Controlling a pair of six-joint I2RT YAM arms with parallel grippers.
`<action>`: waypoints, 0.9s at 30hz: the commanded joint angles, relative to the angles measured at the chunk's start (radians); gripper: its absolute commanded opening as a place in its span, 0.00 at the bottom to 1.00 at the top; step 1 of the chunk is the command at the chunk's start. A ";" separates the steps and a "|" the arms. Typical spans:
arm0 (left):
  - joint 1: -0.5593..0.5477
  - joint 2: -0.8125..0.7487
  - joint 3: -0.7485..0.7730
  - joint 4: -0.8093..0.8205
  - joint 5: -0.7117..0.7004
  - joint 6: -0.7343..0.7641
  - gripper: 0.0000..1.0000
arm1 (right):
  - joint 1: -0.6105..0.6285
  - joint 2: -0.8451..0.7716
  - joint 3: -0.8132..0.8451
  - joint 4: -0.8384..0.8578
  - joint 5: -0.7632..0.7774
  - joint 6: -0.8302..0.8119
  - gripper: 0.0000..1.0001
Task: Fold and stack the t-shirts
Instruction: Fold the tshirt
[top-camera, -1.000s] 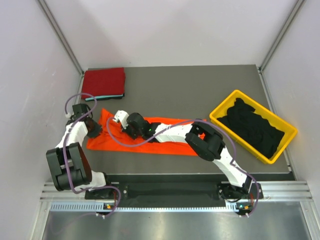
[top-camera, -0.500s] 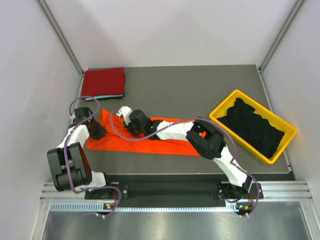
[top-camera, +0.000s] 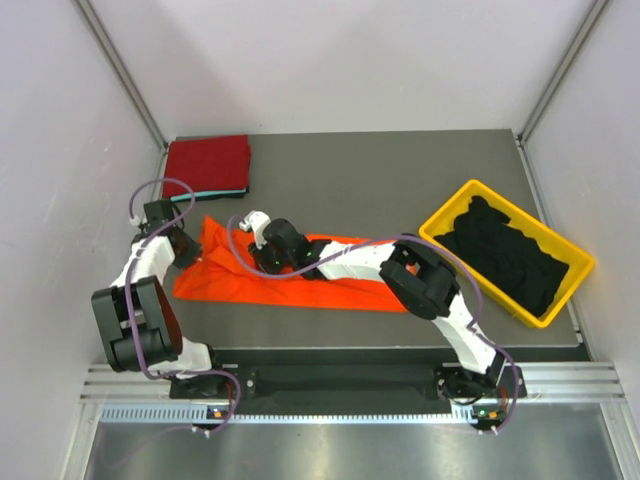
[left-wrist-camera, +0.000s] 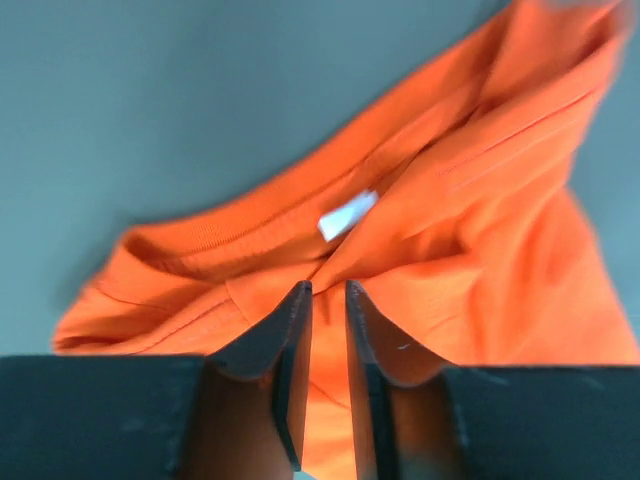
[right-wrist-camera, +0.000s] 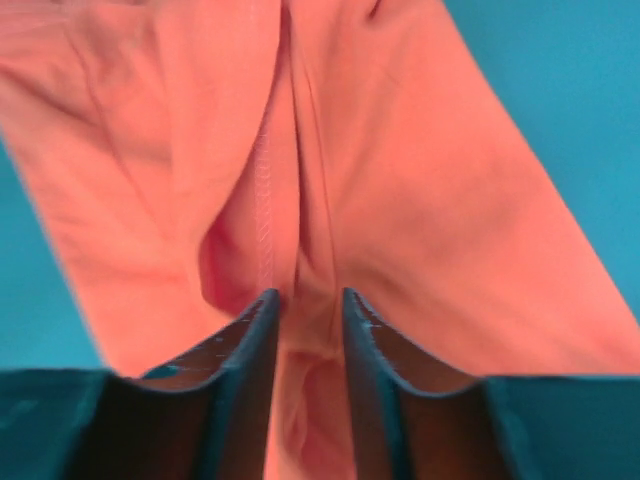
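I have the bright orange cotton t-shirt (top-camera: 300, 292) lying on the grey table (top-camera: 380, 180), left of centre, already narrowed into a long band. Its long axis runs across the table from left to right, dipping a little toward me at the right end. The neck end points left: my left wrist view shows the collar with its white label (left-wrist-camera: 348, 214). Both claws work that end, I judge so the band can be doubled over along its length. The left gripper (left-wrist-camera: 328, 287) is slightly parted above the orange cloth, holding nothing. The right gripper (right-wrist-camera: 305, 295) stands with jaws parted and a pucker along a stitched seam between them; it looks like no firm grip. The folded dark red shirt (top-camera: 207, 163) sits in the far-left corner on a teal one (top-camera: 215, 192), out of the way as the stack. The black shirts (top-camera: 505, 258) wait in the yellow plastic bin (top-camera: 440, 222) at the right.
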 joint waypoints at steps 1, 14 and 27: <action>0.000 -0.095 0.076 0.013 -0.085 0.060 0.28 | -0.010 -0.151 -0.017 -0.002 -0.010 0.065 0.34; 0.000 0.187 0.316 0.162 0.352 0.309 0.41 | -0.154 -0.438 -0.269 -0.113 0.061 0.246 0.44; -0.015 0.363 0.421 0.110 0.323 0.347 0.40 | -0.321 -0.572 -0.493 -0.249 0.240 0.301 0.43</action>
